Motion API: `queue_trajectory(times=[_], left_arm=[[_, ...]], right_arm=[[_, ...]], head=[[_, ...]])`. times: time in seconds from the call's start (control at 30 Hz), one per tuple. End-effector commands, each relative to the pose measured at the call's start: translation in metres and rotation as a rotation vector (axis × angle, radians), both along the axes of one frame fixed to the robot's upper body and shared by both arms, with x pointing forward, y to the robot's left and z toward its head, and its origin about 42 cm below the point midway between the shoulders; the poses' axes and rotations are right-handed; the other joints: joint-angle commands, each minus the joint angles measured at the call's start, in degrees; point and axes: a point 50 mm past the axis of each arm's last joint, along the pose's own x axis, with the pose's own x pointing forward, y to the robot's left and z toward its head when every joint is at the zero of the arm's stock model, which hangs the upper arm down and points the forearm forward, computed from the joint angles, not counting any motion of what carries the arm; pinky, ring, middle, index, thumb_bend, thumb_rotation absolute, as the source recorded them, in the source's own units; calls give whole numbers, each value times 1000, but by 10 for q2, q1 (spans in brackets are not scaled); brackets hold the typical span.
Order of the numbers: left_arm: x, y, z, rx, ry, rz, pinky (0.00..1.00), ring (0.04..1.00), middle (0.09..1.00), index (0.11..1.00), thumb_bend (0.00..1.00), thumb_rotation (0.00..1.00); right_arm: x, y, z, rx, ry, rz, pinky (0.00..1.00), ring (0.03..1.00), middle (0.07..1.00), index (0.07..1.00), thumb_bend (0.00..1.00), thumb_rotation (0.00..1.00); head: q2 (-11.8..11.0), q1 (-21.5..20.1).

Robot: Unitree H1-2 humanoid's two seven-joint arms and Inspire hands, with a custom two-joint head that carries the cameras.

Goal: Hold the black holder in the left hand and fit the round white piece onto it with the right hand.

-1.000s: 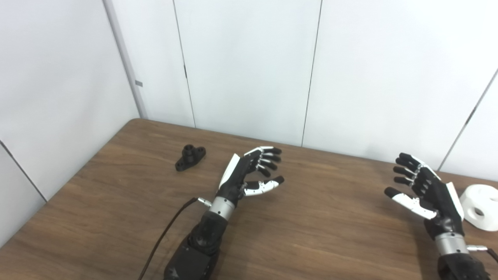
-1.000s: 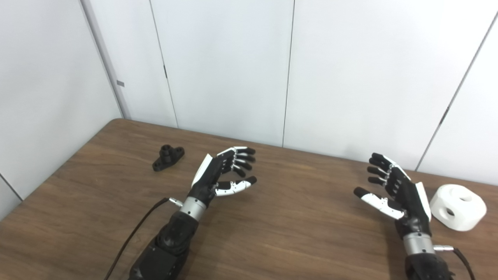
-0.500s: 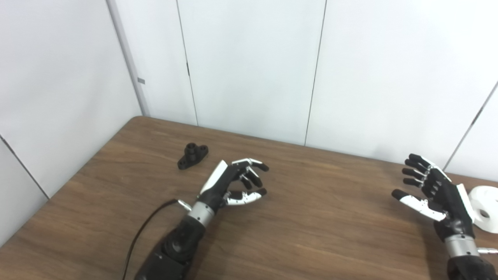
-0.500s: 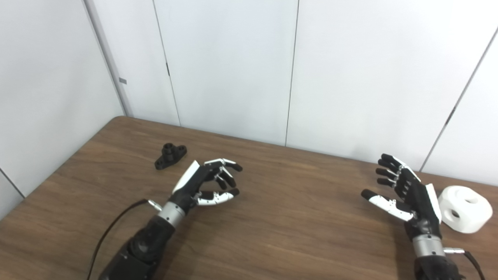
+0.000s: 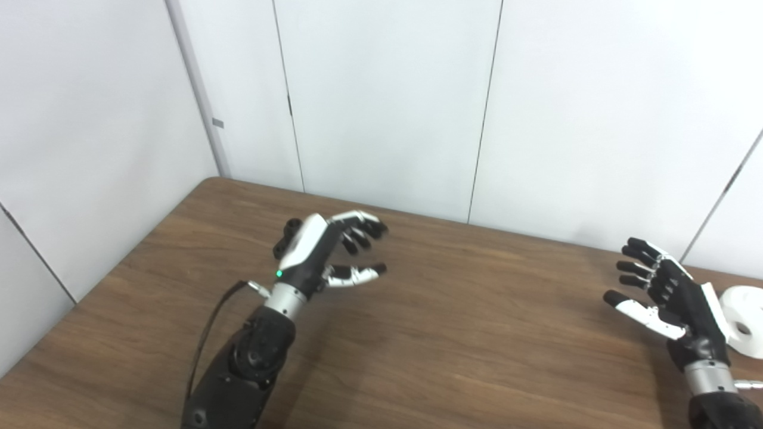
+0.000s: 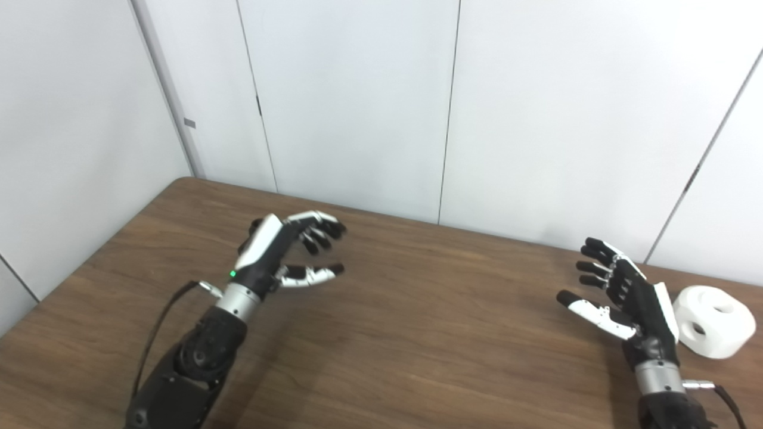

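Change: left hand (image 5: 322,253) has swung left and toward the far edge since half a second ago; it now covers most of the black holder. Right hand has barely shifted.
Table (image 5: 477,333): brown wood grain, white wall panels behind.
Left hand: raised, fingers curled but apart from the thumb, nothing held.
Right hand (image 6: 623,301): palm facing left, fingers open but close together, empty.
Round white piece (image 6: 715,322): on the table just right of the right hand; contact unclear.
Black holder (image 5: 288,233): on the table behind the left hand, only a sliver visible; probably not touched.
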Motion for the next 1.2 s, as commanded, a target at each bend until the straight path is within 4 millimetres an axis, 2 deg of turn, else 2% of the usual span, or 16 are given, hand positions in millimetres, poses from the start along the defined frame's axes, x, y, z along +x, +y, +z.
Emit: queue_trajectory(times=[0.0, 0.23, 0.47, 0.6, 0.7, 0.87, 0.93, 1.0, 1.07, 1.17], left_arm=[[5, 8, 30, 42, -106, 44, 570, 658, 681, 674, 666, 0], [2, 29, 47, 113, -148, 147, 579, 689, 710, 686, 667, 0], [3, 45, 52, 129, -175, 223, 600, 714, 735, 695, 683, 14], [4, 54, 53, 152, -189, 289, 588, 694, 735, 691, 709, 24], [4, 61, 53, 190, -209, 370, 563, 698, 732, 687, 731, 79], [3, 69, 51, 212, -195, 487, 608, 763, 789, 699, 761, 156], [3, 72, 49, 229, -168, 538, 685, 877, 904, 729, 806, 251], [4, 74, 46, 245, -128, 590, 734, 955, 968, 751, 838, 319], [4, 75, 44, 257, -101, 623, 802, 991, 994, 769, 875, 377], [5, 76, 41, 297, -39, 668, 973, 1000, 1000, 819, 932, 465]], right_arm=[[-37, -12, -57, 12, 149, -33, 681, 741, 807, 794, 782, 300], [-36, -13, -55, 19, 147, -25, 687, 741, 807, 795, 775, 281], [-36, -14, -54, 17, 145, -24, 681, 741, 811, 799, 770, 282], [-36, -15, -53, 9, 138, -26, 688, 733, 812, 800, 767, 289], [-36, -15, -52, 7, 133, -31, 693, 736, 807, 798, 770, 290], [-38, -15, -52, 19, 131, -30, 705, 743, 808, 798, 772, 281], [-38, -15, -52, 24, 129, -29, 684, 734, 804, 796, 767, 269], [-38, -14, -52, 25, 127, -33, 672, 726, 801, 793, 766, 265], [-38, -13, -52, 23, 126, -34, 662, 721, 801, 793, 767, 273], [-39, -13, -53, 29, 129, -30, 674, 725, 806, 793, 758, 263]], head=[[1, 0], [0, 3], [1, 6], [2, 10], [3, 10], [5, 10], [5, 10], [5, 10], [5, 10], [5, 10]])
